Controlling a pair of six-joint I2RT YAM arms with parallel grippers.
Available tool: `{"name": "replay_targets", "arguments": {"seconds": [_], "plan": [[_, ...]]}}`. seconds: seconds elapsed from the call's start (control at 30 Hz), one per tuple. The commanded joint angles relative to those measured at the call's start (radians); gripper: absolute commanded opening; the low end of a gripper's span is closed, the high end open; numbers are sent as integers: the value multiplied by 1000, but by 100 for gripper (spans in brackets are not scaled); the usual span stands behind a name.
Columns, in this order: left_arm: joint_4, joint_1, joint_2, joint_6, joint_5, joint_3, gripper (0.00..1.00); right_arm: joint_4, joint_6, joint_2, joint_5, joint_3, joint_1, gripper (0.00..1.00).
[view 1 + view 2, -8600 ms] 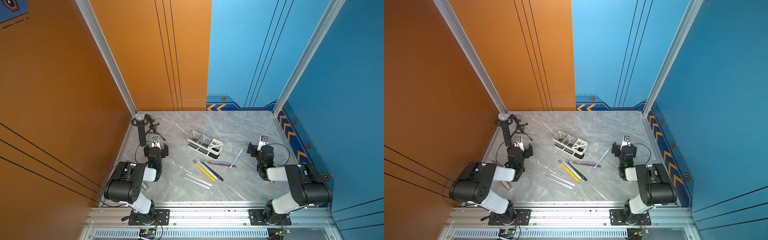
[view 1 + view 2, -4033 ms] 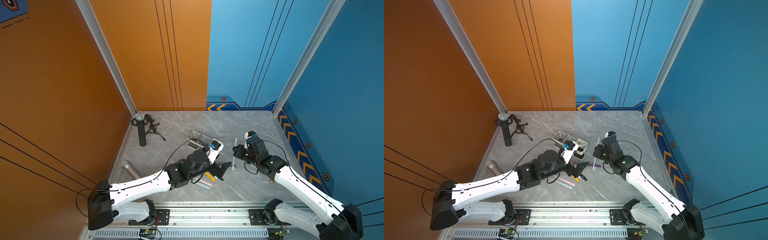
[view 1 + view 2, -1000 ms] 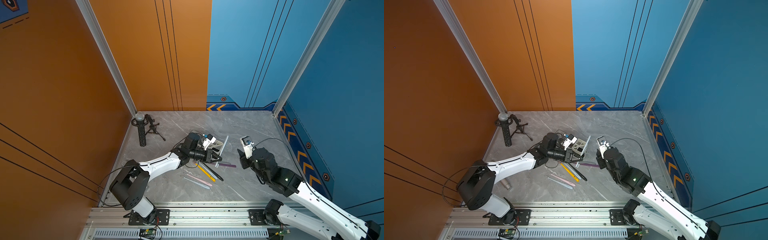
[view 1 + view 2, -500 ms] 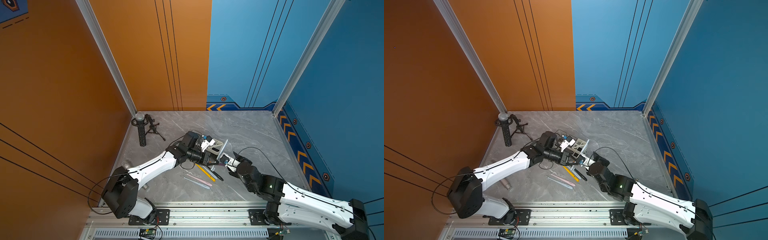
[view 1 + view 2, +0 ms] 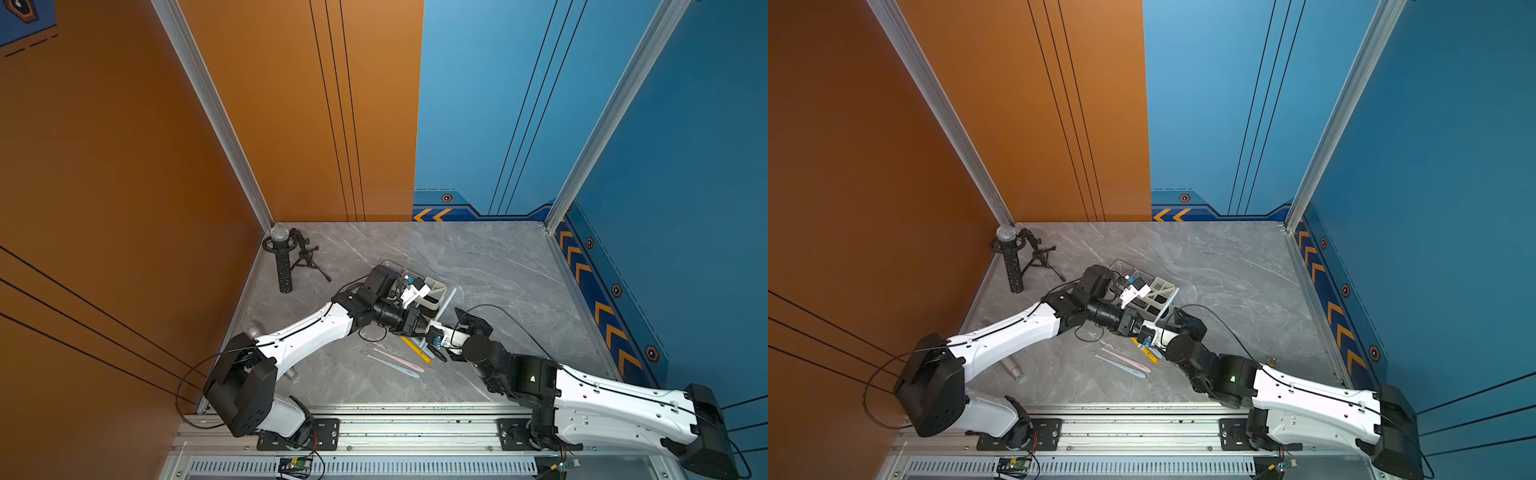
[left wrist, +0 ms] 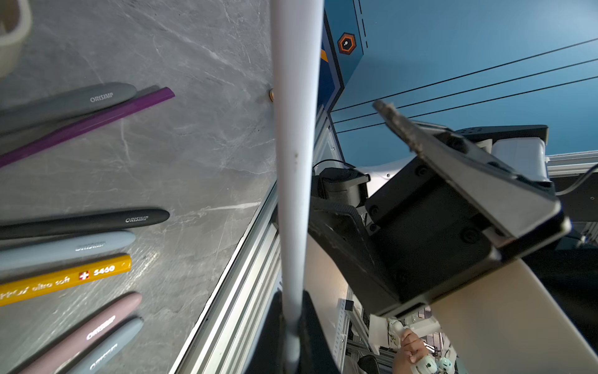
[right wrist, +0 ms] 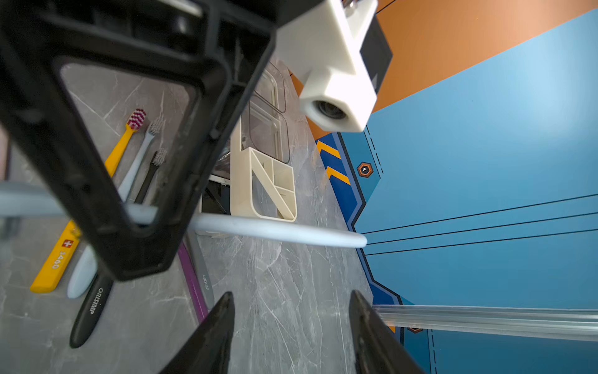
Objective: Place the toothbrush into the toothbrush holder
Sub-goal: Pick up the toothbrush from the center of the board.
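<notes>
Right wrist: right pincer point(image 7: 291, 323) parted; left pincer point(image 7: 142, 220) grips toothbrush point(image 7: 275, 230), perhaps pale-blue; marble table point(image 7: 275, 291).

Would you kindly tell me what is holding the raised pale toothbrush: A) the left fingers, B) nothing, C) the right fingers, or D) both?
A: the left fingers are shut on the pale toothbrush, while the right fingers stand open and empty.

both top views look down from high (near-identical); wrist views close-up.
</notes>
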Motion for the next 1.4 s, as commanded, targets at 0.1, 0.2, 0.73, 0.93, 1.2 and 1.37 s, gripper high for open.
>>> {"name": "replay_targets", "arguments": {"seconds": [0.1,0.2,0.73,0.93,1.2,1.37], "plan": [[-35,-17,12,38,44,7,0,20,-46,59,-2,57,-10,58],[-36,-23,21,37,62,12,0,20,-71,95,2,67,-18,58],[-35,-43,41,42,117,27,0,-73,-8,147,-181,102,-69,40],[-35,-47,41,38,142,27,0,-102,19,167,-235,112,-82,37],[-36,-53,63,30,156,87,0,-106,32,180,-270,108,-87,38],[-36,-70,81,30,174,107,0,-95,57,212,-310,116,-90,30]]}}
